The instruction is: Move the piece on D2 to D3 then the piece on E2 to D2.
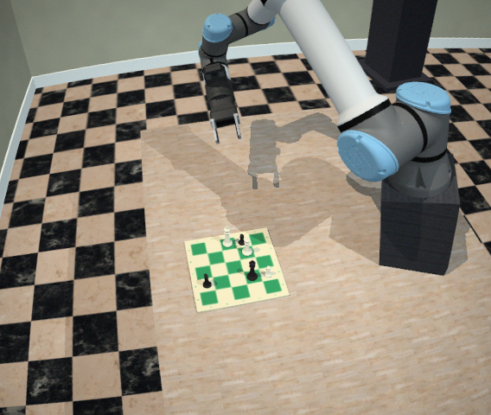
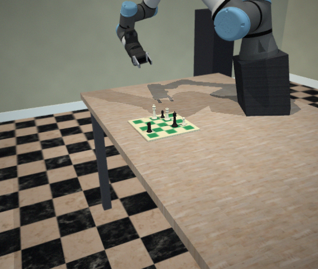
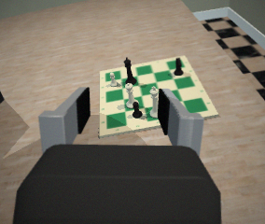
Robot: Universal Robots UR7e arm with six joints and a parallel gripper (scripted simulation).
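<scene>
A small green and cream chessboard [image 1: 208, 296] [image 2: 171, 131] [image 3: 195, 105] lies on the wooden table [image 1: 326, 335] [image 2: 240, 188]. On it stand a tall black piece [image 1: 251, 271] [image 2: 174, 119] [image 3: 130, 72], a small white pawn [image 1: 268, 271] [image 2: 183, 120] [image 3: 113, 79] beside it, two tall white pieces [image 1: 226, 236] [image 1: 247, 246] [image 3: 154, 102] [image 3: 130, 94], a black pawn [image 1: 240, 239] [image 3: 136, 110] between them, and a lone black pawn [image 1: 207, 280] [image 2: 149, 127] [image 3: 178, 66]. All stand upright. My gripper [image 1: 227, 134] [image 2: 143, 63] [image 3: 124, 102] is open and empty, high above the table, well behind the board. The edge letters are too small to read.
The robot's dark pedestal [image 1: 420, 227] [image 2: 263, 87] stands on the table to the right of the board. The table's left edge [image 2: 115, 144] runs close to the board. A dark column [image 1: 398, 40] stands behind the table.
</scene>
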